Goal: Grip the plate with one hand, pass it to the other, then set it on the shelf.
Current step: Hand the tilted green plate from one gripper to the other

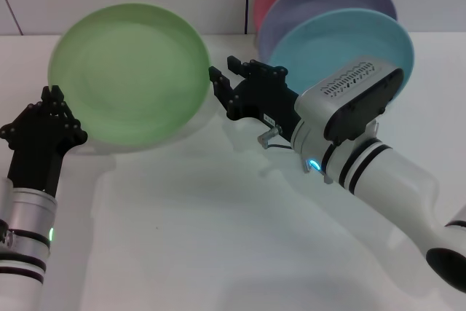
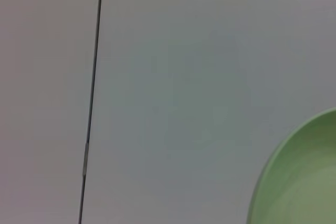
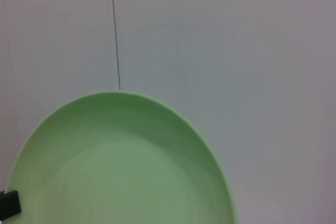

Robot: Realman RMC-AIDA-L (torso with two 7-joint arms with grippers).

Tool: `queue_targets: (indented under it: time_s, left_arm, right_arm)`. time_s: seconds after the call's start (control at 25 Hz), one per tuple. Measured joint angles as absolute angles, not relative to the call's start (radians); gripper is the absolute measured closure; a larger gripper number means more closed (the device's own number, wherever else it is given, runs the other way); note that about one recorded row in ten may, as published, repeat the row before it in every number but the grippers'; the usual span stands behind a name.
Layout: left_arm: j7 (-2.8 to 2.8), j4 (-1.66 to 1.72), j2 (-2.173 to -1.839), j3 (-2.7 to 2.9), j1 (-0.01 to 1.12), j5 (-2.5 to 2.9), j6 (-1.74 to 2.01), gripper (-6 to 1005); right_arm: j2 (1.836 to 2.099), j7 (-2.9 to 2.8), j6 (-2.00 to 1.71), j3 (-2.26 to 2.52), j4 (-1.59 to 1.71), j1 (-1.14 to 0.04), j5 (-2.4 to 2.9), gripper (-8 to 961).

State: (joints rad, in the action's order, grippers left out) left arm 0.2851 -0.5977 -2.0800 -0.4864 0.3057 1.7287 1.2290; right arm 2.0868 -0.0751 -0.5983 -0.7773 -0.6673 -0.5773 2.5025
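Hanging tilted between both hands, the green plate [image 1: 129,74] has the left gripper pinching its near rim, while the right gripper, fingers spread, sits just beside the opposite edge.

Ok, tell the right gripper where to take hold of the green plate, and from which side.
Take the green plate by its thin rim on the edge facing the right gripper, and come in from the robot's right. The plate is raised and tilted, so that rim is exposed. The left gripper sits at the opposite edge, which leaves the right side free. Probably best to put one of the jaws on each face.
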Motion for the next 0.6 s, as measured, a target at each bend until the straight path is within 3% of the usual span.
queue_targets:
  time_s: [0.6]
  left_arm:
    - [0.285,-0.608,-2.08,-0.474,0.298,1.732,1.237,968]
  right_arm:
    - [2.086,-0.075,-0.59,-0.776,-0.652,-0.606,2.505,636]
